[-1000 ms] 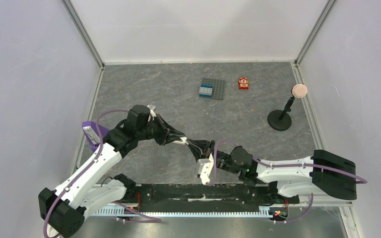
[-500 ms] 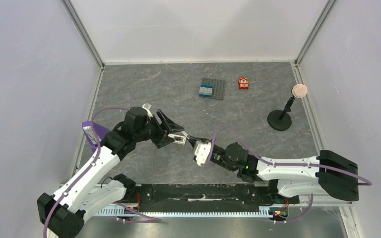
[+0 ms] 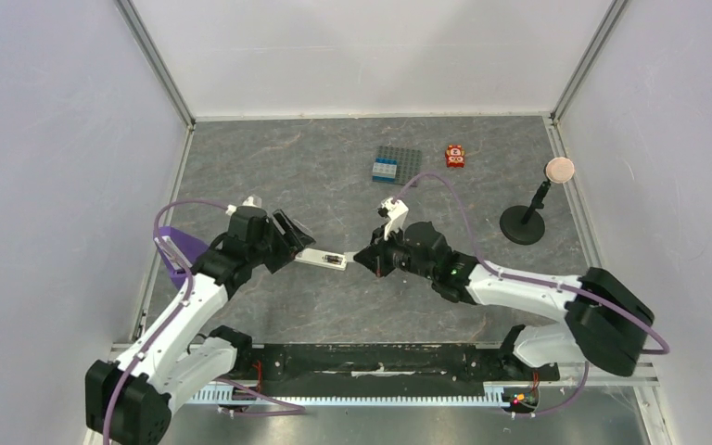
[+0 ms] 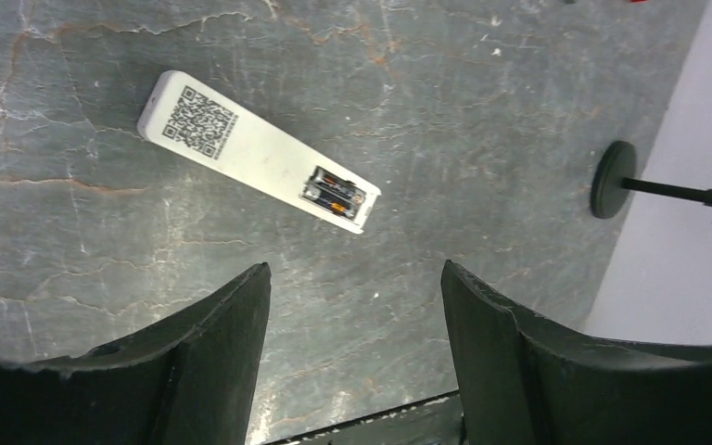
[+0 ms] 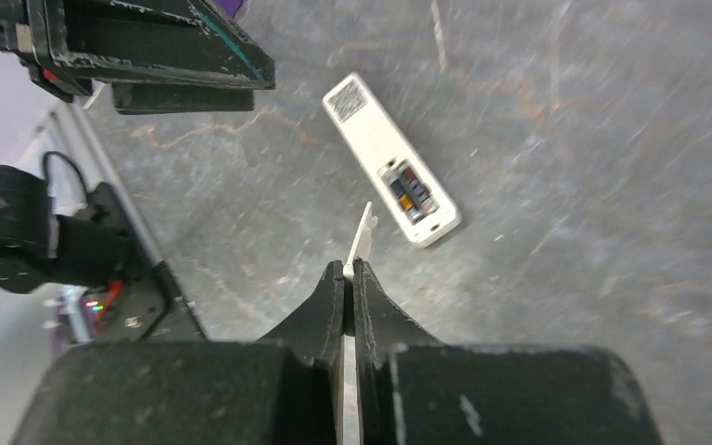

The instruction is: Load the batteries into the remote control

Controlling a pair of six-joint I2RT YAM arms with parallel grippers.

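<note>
The remote control [image 4: 250, 153] lies flat on the grey table, back side up, showing a QR label. The batteries [image 4: 332, 192] sit side by side in its open slot [image 5: 408, 192]. My left gripper [image 4: 352, 278] hangs open above the table just near of the remote, holding nothing. In the top view it [image 3: 287, 236] is to the left of the remote [image 3: 322, 259]. My right gripper [image 5: 348, 266] is shut on a thin white cover plate [image 5: 363, 236], edge-on, a little short of the remote's slot end [image 5: 385, 156]. From above, that gripper [image 3: 368, 257] is right of the remote.
A grey studded baseplate [image 3: 397, 166] and a small red toy [image 3: 455, 157] lie at the back. A black stand with a round disc [image 3: 524, 222] is at the right. A purple object [image 3: 171, 246] sits by the left wall.
My left gripper opened and drew back to the left, leaving the remote on the table. My right arm came down and turned its wrist, its gripper now shut on the cover plate.
</note>
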